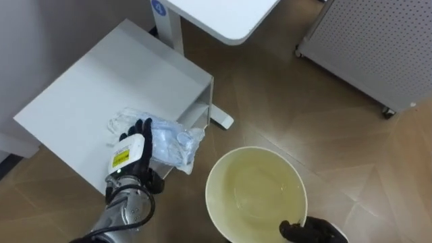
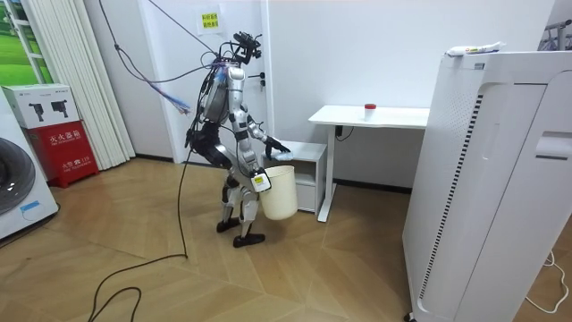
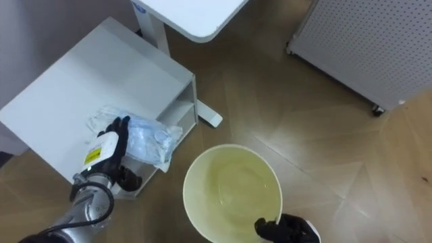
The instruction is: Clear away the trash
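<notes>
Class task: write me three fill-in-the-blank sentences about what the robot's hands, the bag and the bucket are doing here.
1. The left hand touches the crumpled plastic bag, which lies ____ the white cabinet.
2. The right hand grips the bucket by its ____.
3. Inside, the bucket is ____.
Missing words: on; rim; empty.
</notes>
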Available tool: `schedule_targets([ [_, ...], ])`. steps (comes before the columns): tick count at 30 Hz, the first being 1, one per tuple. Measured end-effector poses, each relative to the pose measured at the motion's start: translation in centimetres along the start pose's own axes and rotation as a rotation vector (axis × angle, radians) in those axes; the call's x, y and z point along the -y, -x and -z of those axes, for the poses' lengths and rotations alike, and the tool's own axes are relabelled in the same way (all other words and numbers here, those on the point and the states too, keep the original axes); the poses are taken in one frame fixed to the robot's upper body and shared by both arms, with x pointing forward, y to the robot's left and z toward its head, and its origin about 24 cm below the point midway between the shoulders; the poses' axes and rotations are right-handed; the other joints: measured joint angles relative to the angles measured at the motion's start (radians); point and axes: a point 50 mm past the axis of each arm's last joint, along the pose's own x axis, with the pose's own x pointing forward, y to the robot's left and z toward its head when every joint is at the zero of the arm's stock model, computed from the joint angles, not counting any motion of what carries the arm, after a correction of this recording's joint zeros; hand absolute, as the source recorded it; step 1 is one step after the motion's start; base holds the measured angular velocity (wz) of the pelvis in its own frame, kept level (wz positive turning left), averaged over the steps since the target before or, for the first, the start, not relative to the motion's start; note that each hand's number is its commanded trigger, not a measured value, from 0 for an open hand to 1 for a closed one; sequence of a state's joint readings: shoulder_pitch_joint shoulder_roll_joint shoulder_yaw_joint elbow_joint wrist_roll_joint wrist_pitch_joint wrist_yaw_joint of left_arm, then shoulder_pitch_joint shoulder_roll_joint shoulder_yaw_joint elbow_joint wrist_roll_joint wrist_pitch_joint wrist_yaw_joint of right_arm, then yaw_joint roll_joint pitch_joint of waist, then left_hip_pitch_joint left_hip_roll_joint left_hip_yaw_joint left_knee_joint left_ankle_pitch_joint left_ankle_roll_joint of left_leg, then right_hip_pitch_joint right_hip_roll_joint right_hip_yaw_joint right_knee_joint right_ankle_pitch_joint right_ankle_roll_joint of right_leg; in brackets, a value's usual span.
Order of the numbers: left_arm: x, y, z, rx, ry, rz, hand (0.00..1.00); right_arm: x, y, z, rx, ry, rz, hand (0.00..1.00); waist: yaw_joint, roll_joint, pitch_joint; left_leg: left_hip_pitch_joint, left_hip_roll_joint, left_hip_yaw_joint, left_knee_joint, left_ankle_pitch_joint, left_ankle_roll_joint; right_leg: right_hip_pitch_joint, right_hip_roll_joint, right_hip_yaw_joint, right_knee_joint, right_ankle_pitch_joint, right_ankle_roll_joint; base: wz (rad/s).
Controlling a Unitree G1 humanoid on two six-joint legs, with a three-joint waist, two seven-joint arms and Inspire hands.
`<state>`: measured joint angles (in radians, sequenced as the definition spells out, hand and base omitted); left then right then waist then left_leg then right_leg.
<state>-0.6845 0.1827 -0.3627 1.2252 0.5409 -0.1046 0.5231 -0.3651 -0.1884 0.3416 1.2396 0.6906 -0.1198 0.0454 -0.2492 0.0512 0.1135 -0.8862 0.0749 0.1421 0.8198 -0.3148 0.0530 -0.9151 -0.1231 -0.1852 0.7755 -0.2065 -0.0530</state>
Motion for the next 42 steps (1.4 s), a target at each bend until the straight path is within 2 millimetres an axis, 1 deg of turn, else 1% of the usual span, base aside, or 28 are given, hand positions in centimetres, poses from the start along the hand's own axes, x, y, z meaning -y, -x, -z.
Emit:
schedule_targets([
  [2,-1.0,-0.6,-0.3,0.021,-0.022,-0.038,1.00,0.1,0.0,0.0,0.002,-0.013,0.003,1.00,-0.001,0.000,0.0000,-0.012,0.000,-0.002,0.017,-0.004,0.000,-0.015,-0.002,0.003,0.017,-0.008,-0.001,0.08],
  [4,-1.9,-1.1,-0.1,0.018,-0.059,-0.049,1.00,0.1,0.0,0.0,-0.003,-0.016,0.003,1.00,-0.002,0.000,-0.0001,-0.011,0.002,-0.002,0.031,-0.008,-0.003,-0.015,-0.001,0.005,0.030,-0.011,-0.004,-0.02],
  [8,-1.7,-0.9,0.7,-0.005,-0.080,-0.037,1.00,0.2,0.1,0.4,-0.014,-0.028,0.006,1.00,-0.005,0.001,-0.0008,-0.006,0.004,0.005,0.029,-0.007,-0.005,-0.011,-0.002,0.005,0.029,-0.009,-0.008,-0.03],
  [12,-1.4,-0.8,0.9,-0.014,-0.109,0.002,1.00,0.1,0.2,0.6,-0.010,-0.065,-0.002,1.00,-0.005,0.001,-0.0009,-0.009,0.010,0.010,0.029,-0.006,-0.005,-0.015,0.001,0.005,0.027,-0.006,-0.010,-0.02],
  [14,-0.9,-0.5,1.4,-0.029,-0.157,0.053,1.00,0.0,0.2,0.6,-0.007,-0.077,-0.007,1.00,-0.006,0.000,-0.0014,-0.012,0.016,0.017,0.029,-0.005,-0.004,-0.021,0.001,0.005,0.025,-0.003,-0.014,-0.10],
  [15,-0.4,-0.2,1.9,-0.049,-0.184,0.086,1.00,-0.1,0.2,0.5,-0.004,-0.084,-0.011,1.00,-0.012,0.000,-0.0018,-0.020,0.017,0.019,0.029,-0.005,-0.004,-0.031,0.002,0.006,0.026,-0.002,-0.015,-0.05],
  [17,-0.2,-0.1,2.0,-0.035,-0.235,0.095,1.00,0.0,0.3,0.6,-0.004,-0.097,-0.010,1.00,-0.015,0.001,-0.0023,-0.032,0.017,0.019,0.030,-0.004,-0.004,-0.044,0.002,0.006,0.027,0.001,-0.016,0.00],
  [19,-0.2,-0.1,2.0,-0.033,-0.260,0.104,1.00,0.0,0.3,0.8,-0.007,-0.118,-0.009,1.00,-0.016,0.005,-0.0057,-0.033,0.017,0.020,0.030,-0.004,-0.004,-0.045,0.003,0.006,0.028,0.000,-0.016,0.00],
  [26,-0.1,0.0,2.3,-0.037,-0.302,0.134,1.00,-0.2,0.3,0.9,-0.014,-0.144,-0.010,1.00,-0.017,0.004,-0.0075,-0.034,0.018,0.020,0.030,-0.004,-0.004,-0.045,0.003,0.006,0.027,0.001,-0.017,0.00],
  [33,0.2,0.2,2.6,-0.041,-0.290,0.127,1.00,-0.2,0.4,1.0,-0.013,-0.136,-0.008,1.00,-0.015,0.004,-0.0077,-0.029,0.018,0.020,0.028,-0.003,-0.004,-0.039,0.004,0.006,0.020,0.005,-0.015,0.00],
  [36,0.6,0.6,2.6,-0.034,-0.272,0.135,1.00,-0.4,0.4,1.1,-0.008,-0.112,-0.015,1.00,-0.013,0.004,-0.0076,-0.003,0.017,0.024,0.005,0.002,-0.003,-0.014,0.005,0.005,-0.001,0.010,-0.013,0.00],
  [39,1.7,1.1,2.0,-0.022,-0.199,0.142,1.00,-0.6,0.4,1.7,-0.022,-0.087,-0.015,1.00,-0.008,0.004,-0.0075,0.045,0.016,0.028,-0.042,0.016,-0.005,0.038,0.007,-0.004,-0.047,0.018,-0.010,0.06],
  [41,2.3,1.4,1.3,0.007,-0.157,0.142,1.00,-0.6,0.5,2.0,-0.027,-0.080,-0.013,1.00,-0.005,0.004,-0.0075,0.070,0.015,0.031,-0.067,0.023,-0.006,0.066,0.004,-0.013,-0.068,0.019,-0.009,0.15],
  [42,2.7,1.6,0.5,0.029,-0.123,0.134,1.00,-0.6,0.5,2.2,-0.027,-0.079,-0.009,1.00,-0.001,0.003,-0.0079,0.081,0.014,0.040,-0.083,0.027,-0.005,0.072,0.001,-0.013,-0.075,0.019,-0.007,0.09],
])
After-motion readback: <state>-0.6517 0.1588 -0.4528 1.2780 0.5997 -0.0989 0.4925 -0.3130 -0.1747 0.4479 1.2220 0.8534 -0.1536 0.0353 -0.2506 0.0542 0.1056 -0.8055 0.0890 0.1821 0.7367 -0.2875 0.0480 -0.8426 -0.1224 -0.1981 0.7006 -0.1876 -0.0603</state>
